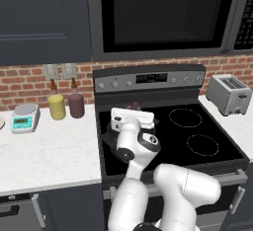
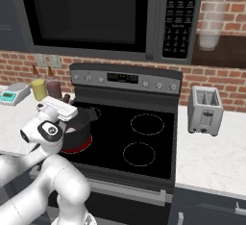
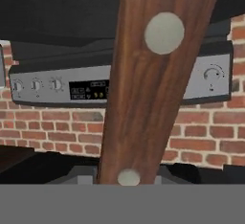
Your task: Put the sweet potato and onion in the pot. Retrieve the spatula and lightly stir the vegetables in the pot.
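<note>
In the hand view the spatula point(image 3: 153, 74) runs up the middle very close, its dark brown riveted handle standing in front of the stove's control panel. Its blade is out of sight. My gripper point(image 1: 133, 111) is shut on the handle and hovers over the pot point(image 2: 81, 125), a dark round pot on the front-left burner, which glows red beneath it. The white hand and forearm cover most of the pot's point(image 1: 107, 135) opening. The sweet potato and onion are hidden behind them.
A toaster point(image 1: 230, 94) stands on the counter right of the stove. On the left counter are a kitchen scale point(image 1: 24, 116), a yellow jar point(image 1: 57, 105) and a maroon jar point(image 1: 76, 104). The two right burners point(image 1: 185, 117) are bare. A microwave point(image 2: 91, 12) hangs overhead.
</note>
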